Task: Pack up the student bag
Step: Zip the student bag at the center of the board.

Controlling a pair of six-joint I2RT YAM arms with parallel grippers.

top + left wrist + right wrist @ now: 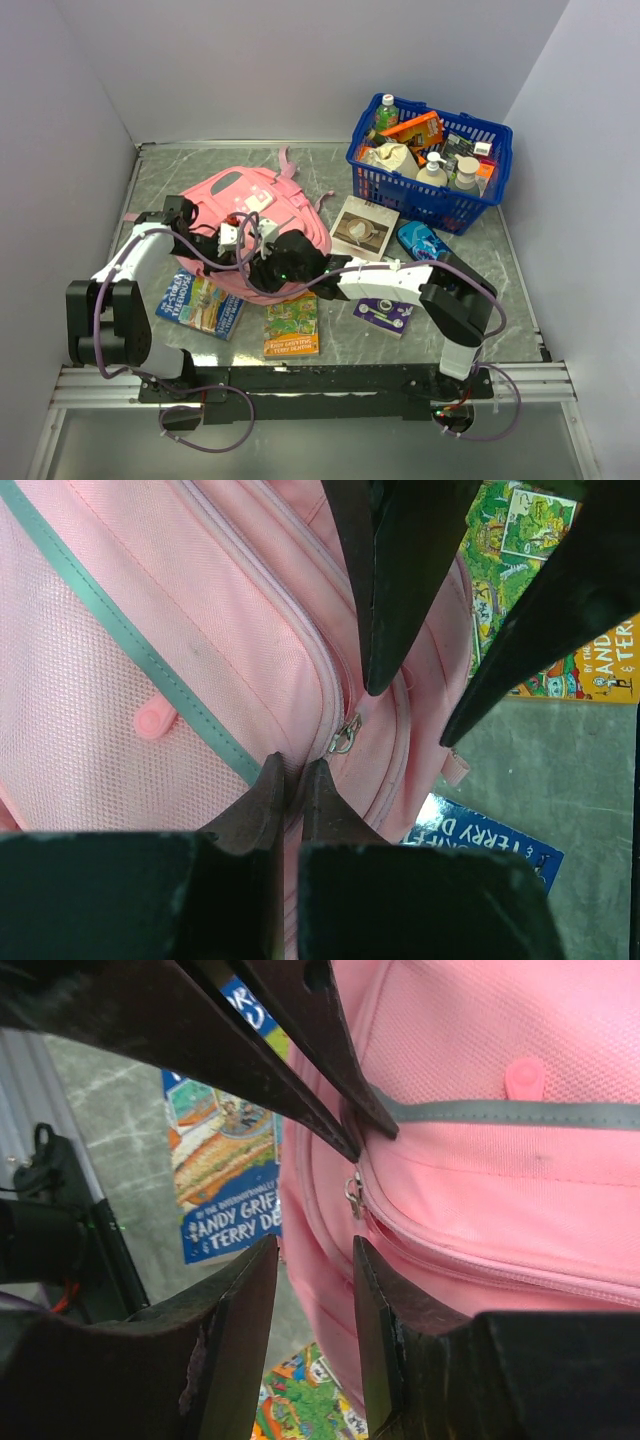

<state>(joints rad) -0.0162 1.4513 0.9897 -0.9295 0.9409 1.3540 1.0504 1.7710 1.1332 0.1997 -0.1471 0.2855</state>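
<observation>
The student bag (250, 205), a soft pink backpack, lies flat at the table's centre left. My left gripper (290, 767) is shut, pinching the bag's pink fabric (200, 630) right beside the metal zipper pull (343, 737). My right gripper (315, 1250) stands open just below that zipper pull (352, 1195), its fingers (250, 1290) apart and holding nothing, with the bag's edge (330, 1290) behind the gap. From above, both grippers meet at the middle of the bag's near side, the left gripper (241, 266) next to the right gripper (292, 252).
A blue book (200, 305) and a green-and-orange book (292, 328) lie in front of the bag. A white book (362, 228), a blue packet (420, 240) and a purple card (385, 312) lie to the right. A blue basket (400, 195) full of bottles stands at the back right.
</observation>
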